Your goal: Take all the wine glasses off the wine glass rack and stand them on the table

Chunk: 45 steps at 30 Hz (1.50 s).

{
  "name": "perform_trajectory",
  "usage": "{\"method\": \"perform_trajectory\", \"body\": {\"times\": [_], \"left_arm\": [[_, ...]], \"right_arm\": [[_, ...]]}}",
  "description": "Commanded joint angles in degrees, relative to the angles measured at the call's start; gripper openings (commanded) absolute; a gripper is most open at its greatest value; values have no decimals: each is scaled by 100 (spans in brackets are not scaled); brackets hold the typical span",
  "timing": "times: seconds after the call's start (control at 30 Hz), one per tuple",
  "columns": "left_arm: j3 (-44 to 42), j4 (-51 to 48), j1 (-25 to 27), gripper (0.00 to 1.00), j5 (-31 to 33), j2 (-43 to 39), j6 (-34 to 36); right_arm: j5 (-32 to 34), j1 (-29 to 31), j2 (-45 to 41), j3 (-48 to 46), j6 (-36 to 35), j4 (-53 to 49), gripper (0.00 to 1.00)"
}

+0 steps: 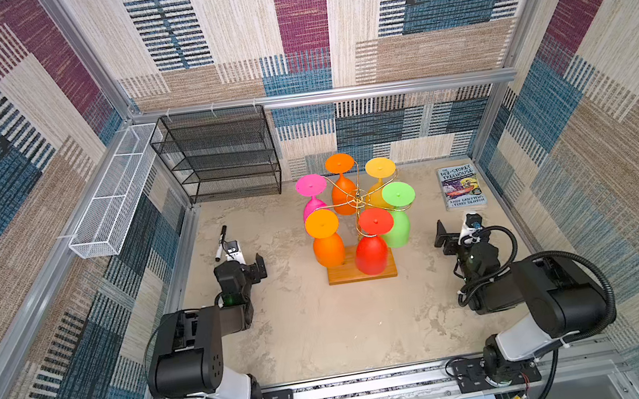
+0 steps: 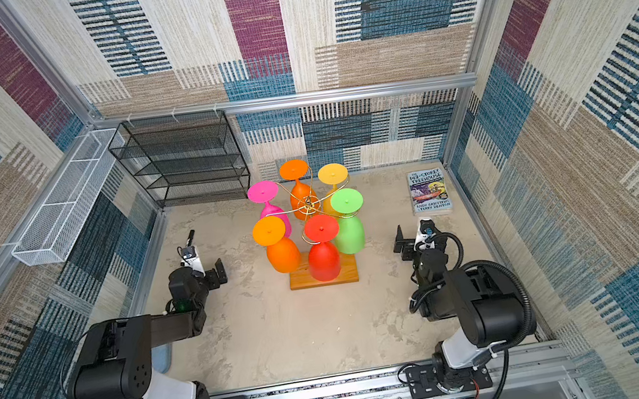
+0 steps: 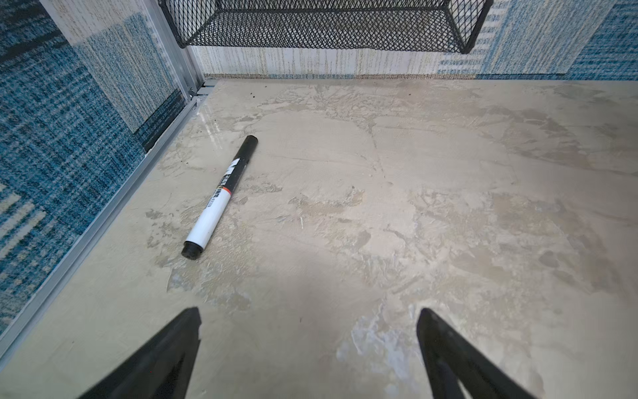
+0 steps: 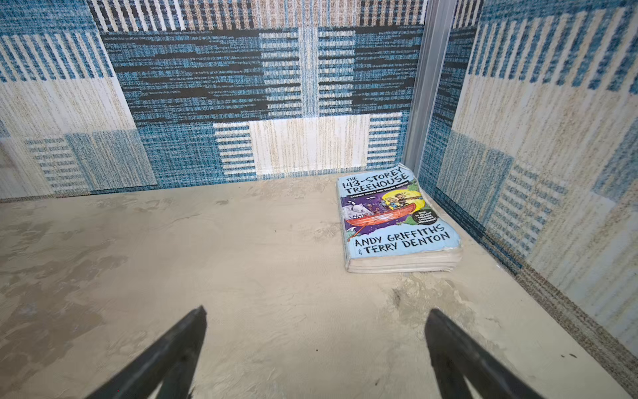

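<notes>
Gold wire on a brown wooden base, the wine glass rack (image 1: 388,270) stands on the bench (image 1: 327,333) around the middle, nearer the back wall than the front rail. All six of its curled arms are loaded, each glass hanging bowl down by its foot: the pink glass (image 1: 311,185), the back orange glass (image 1: 340,163), the yellow glass (image 1: 380,167), the green glass (image 1: 398,194), the red glass (image 1: 375,221) and the front orange glass (image 1: 321,223). The red and front orange ones hang nearest the arms.

The left hand (image 3: 309,316) sits low over bare bench to the left of the rack, well apart from it, its jaws wide and holding nothing. A black and white marker (image 3: 221,197) lies ahead of it, near the left wall. The right hand (image 4: 317,312) is placed likewise on the right side, jaws spread wide and empty. A paperback book (image 4: 397,214) lies flat in the back right corner.

A black mesh shelf (image 1: 219,155) stands against the back wall and a white mesh basket (image 1: 111,194) hangs on the left wall
</notes>
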<state>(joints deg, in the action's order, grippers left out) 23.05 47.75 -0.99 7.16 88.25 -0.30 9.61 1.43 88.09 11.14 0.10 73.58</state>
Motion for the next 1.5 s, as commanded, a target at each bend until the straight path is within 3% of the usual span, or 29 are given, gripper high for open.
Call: {"method": "perform_trajectory", "body": {"times": [0.0, 1.47], "left_arm": [[33, 94, -6, 99, -57, -12, -105], [51, 55, -83, 99, -231, -10, -129]], "right_arm": [[-4, 6, -3, -8, 8, 192, 100], [-3, 6, -12, -6, 7, 201, 100]]}}
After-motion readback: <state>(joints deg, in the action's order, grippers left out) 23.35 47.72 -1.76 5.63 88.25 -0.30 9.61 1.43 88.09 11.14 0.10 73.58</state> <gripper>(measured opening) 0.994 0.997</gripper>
